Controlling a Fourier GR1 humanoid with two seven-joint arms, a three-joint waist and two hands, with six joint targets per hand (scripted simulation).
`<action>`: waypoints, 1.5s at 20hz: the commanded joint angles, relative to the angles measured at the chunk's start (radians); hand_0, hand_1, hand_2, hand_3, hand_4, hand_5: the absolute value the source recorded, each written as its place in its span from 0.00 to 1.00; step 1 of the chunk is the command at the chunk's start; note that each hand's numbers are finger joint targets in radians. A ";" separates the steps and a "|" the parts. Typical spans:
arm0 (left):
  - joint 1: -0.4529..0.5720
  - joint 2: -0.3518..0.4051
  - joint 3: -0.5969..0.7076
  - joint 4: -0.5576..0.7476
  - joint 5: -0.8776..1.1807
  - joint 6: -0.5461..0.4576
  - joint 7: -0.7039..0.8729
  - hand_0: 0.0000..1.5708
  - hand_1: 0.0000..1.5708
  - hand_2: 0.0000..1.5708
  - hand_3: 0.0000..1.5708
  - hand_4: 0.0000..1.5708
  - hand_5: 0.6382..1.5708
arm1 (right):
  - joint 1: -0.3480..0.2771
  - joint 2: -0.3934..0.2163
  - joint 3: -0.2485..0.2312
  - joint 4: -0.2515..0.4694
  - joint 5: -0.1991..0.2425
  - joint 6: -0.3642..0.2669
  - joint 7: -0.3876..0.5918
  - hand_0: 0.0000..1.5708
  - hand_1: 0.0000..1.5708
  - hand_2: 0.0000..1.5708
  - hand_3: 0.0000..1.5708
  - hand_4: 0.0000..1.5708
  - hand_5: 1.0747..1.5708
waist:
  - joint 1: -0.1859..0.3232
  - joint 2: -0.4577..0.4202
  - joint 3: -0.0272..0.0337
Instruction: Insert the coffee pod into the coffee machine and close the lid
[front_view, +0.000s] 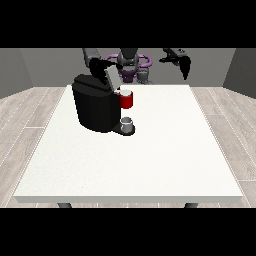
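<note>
The black coffee machine (95, 107) stands on the left half of the table. Its grey lid (111, 76) is tilted up and open. A red pod holder (127, 101) sticks out of the machine's front, with a small pale round thing (125, 92) on top that may be the coffee pod. The hand at the view's left (101, 64) is at the top of the raised lid; whether it touches the lid cannot be told. The hand at the view's right (183, 62) hangs raised above the table's far edge, fingers relaxed and pointing down, holding nothing.
A small grey cup (127, 124) sits on the machine's base under the red holder. The white table (150, 160) stretches wide towards the camera and to the right of the machine. The robot's torso (131, 62) is behind the far edge.
</note>
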 joint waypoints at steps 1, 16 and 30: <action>-0.005 0.010 0.003 -0.004 0.017 -0.007 0.006 0.00 0.00 0.00 0.00 0.00 1.00 | -0.024 0.000 0.004 0.059 0.013 0.012 -0.009 0.00 0.00 0.00 0.00 0.00 1.00 | 0.013 0.035 0.0042; -0.042 0.045 0.030 0.076 0.024 0.001 -0.024 0.00 0.00 0.00 0.00 0.08 1.00 | -0.121 0.052 0.107 -0.008 0.108 -0.053 0.063 0.00 0.00 0.00 0.00 0.08 1.00 | 0.017 0.031 0.0039; 0.066 -0.001 -0.010 0.090 -0.001 0.023 -0.132 0.00 0.00 0.00 0.00 0.09 1.00 | 0.106 0.158 0.232 -0.076 0.020 -0.027 -0.114 0.00 0.00 0.00 0.00 0.18 1.00 | -0.055 -0.094 0.0044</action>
